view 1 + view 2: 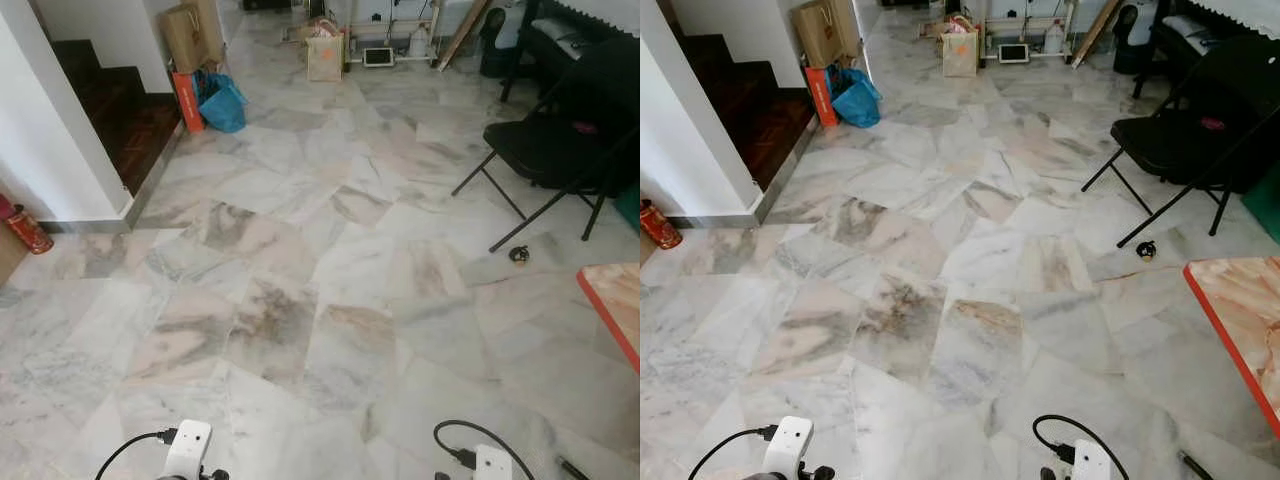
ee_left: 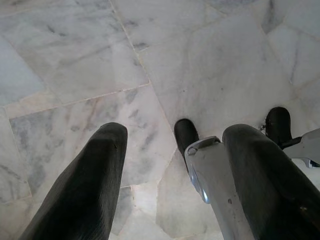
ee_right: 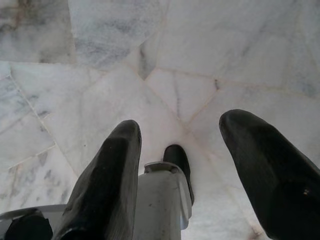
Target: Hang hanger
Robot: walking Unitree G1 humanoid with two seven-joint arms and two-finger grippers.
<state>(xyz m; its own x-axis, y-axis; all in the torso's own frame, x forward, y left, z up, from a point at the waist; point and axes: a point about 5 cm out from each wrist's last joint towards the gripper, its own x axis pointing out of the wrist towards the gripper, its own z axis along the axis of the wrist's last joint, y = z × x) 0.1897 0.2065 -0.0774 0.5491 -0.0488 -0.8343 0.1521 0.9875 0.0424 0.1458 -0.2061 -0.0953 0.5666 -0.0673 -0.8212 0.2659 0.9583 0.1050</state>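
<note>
Wrist views: left gripper (image 2: 172, 175) fingers apart | right gripper (image 3: 180, 170) fingers apart | both over marble floor (image 1: 300, 250)

One black folding metal chair (image 1: 555, 150), one blue plastic bag (image 1: 222, 103), two brown paper bags (image 1: 190, 35) (a third, paler paper bag (image 1: 325, 55), stands apart), one red cylinder (image 1: 28, 231).

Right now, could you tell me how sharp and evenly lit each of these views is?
Left and right eye views: sharp, bright daylight on the marble floor, the stairwell in shade. Left wrist view: floor sharp, the open left hand close, its fingers soft and dark. Right wrist view: likewise, the open right hand slightly blurred against evenly lit tiles.
</note>
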